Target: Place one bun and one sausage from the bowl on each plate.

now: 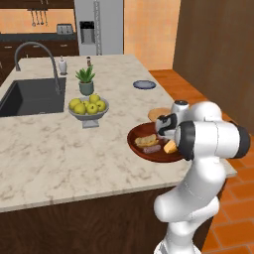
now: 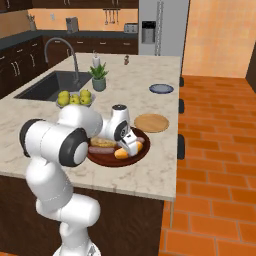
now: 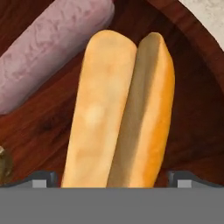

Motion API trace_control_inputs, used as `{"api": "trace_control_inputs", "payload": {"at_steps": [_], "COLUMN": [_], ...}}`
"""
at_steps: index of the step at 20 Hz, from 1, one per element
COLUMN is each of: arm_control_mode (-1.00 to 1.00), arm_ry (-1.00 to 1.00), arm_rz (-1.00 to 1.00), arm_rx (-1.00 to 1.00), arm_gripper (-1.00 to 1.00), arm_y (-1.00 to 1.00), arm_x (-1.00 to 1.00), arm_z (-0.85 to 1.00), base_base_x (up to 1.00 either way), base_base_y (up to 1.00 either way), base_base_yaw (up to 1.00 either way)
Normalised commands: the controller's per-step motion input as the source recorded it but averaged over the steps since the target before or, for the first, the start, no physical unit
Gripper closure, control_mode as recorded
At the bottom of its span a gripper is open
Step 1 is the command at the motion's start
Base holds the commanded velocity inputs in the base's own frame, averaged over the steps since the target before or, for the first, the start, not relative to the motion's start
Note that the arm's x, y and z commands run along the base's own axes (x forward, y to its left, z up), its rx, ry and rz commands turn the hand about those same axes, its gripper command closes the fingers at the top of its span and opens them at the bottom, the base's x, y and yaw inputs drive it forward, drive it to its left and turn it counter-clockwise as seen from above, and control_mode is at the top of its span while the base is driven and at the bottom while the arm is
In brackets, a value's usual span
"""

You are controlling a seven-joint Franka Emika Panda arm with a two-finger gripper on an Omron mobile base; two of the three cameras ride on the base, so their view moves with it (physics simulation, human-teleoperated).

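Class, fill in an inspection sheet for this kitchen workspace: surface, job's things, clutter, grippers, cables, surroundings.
Surface: marble island counter with a sink.
Job's things: wooden bowl holding buns and sausages; one bun beside a sausage; tan plate and blue plate, both bare.
Clutter: fruit bowl, potted plant.
Grippers: gripper open, astride the bun, over the wooden bowl.
Cables: nothing seen.
Surroundings: fridge, tiled floor.
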Motion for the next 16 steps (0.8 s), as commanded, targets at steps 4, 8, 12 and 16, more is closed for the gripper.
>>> {"api": "trace_control_inputs", "payload": {"at_steps": [4, 8, 12, 16], "arm_control_mode": [-1.00, -1.00, -1.00, -1.00], "arm_ry": [0.00, 0.00, -0.10, 0.00], "arm_rz": [-0.07, -0.05, -0.02, 0.00], "arm_rx": [-0.03, -0.02, 0.01, 0.04], "arm_gripper": [-1.00, 1.00, 1.00, 1.00], "arm_y": [-0.03, 0.00, 0.00, 0.00], "arm_x": [0.17, 0.04, -0.36, -0.54], "arm_z": [-0.49, -0.20, 0.84, 1.00], "base_base_x": [0.00, 0.00, 0.00, 0.00], "base_base_y": [0.00, 0.00, 0.00, 0.00], "base_base_yaw": [0.00, 0.00, 0.00, 0.00]}}
